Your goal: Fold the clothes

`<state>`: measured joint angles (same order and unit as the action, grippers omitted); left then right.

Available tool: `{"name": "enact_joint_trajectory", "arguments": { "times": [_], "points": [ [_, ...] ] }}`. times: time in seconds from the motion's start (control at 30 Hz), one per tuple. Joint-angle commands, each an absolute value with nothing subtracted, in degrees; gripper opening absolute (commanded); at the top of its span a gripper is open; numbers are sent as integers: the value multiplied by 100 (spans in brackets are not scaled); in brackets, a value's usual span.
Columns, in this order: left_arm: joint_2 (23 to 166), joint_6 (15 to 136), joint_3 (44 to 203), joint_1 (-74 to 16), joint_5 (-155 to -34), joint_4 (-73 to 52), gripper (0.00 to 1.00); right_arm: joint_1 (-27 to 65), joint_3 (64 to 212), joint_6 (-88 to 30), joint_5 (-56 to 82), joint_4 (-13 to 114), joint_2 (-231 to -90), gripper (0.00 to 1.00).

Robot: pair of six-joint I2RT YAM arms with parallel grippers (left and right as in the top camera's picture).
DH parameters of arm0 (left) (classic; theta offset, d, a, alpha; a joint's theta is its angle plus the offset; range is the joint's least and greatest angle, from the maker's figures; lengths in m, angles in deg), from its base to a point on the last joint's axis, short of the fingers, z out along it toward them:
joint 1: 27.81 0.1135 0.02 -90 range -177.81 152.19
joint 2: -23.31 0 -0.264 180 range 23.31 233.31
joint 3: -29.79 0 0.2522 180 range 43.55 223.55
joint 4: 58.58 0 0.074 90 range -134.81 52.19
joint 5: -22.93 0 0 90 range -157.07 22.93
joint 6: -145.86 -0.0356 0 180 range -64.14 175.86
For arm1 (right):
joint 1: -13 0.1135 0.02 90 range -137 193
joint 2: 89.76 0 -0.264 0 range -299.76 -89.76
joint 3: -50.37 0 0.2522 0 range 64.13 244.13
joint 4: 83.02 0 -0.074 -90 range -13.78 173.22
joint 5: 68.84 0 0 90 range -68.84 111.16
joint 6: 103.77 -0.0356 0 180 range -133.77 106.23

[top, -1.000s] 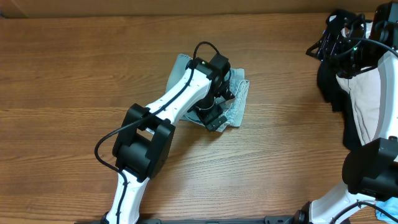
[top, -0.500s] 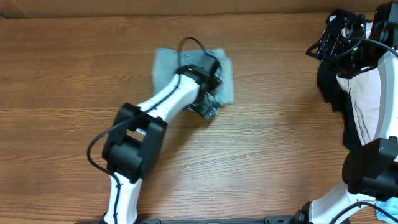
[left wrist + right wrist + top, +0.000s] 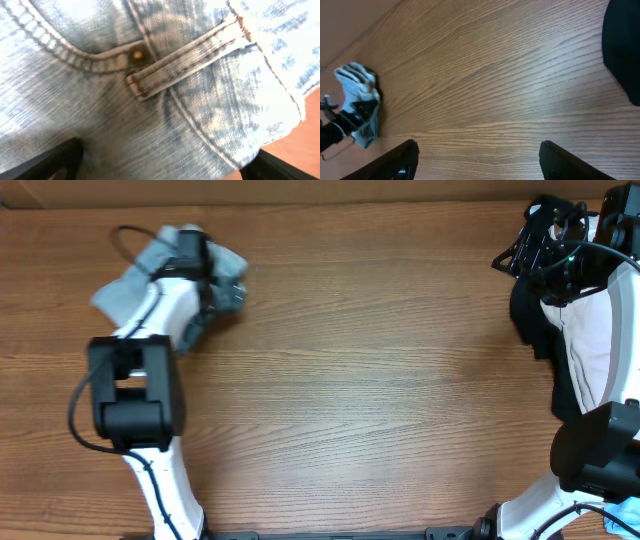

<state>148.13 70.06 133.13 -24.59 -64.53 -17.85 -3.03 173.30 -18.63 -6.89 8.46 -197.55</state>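
**A:** Where do the shorts [image 3: 128, 288] lie?

**B:** Pictured: faded blue denim, bunched in a heap near the far-left corner of the table [image 3: 380, 380], partly hidden under the left arm [image 3: 165, 310].

**A:** And the claw on them?

**B:** The left claw [image 3: 160, 157] is pressed down onto the fabric. Its fingers are spread as wide as they go, with denim filling the space between them, and no pinch on the cloth shows. Its wrist camera catches a brass rivet [image 3: 137, 55] and curved pocket stitching close up.

**A:** The other side?

**B:** The right claw [image 3: 479, 147] hangs above the table's far-right corner, fingers wide apart, holding nothing, with wood beneath. A black cloth [image 3: 530, 320] and a pale cloth [image 3: 590, 345] lie heaped at the table's right edge, well apart from the shorts.
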Motion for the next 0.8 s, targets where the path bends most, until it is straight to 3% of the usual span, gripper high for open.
{"name": "enact_joint_trajectory", "arguments": {
  "times": [0.0, 0.17, 0.33, 0.6, 0.77],
  "points": [
    [15022, 7579, 13241, -1862, -6855, -2557, 100, -270, 17308, -1822, -652, 783, -19746, 81],
    [15079, 7557, 13256, -1471, -6818, -3995, 100, -270, 17308, -1824, -652, 658, -19746, 81],
    [15051, 7218, 13708, -1364, -6995, -3798, 100, -270, 17308, -1824, -652, 665, -19746, 81],
    [14719, 6042, 15927, -1349, -7113, -190, 100, -270, 17308, -1822, -652, 724, -19746, 82],
    [14520, 6009, 17063, -1349, -7099, 2053, 100, -270, 17308, -1822, -652, 721, -19746, 82]
  ]
}}
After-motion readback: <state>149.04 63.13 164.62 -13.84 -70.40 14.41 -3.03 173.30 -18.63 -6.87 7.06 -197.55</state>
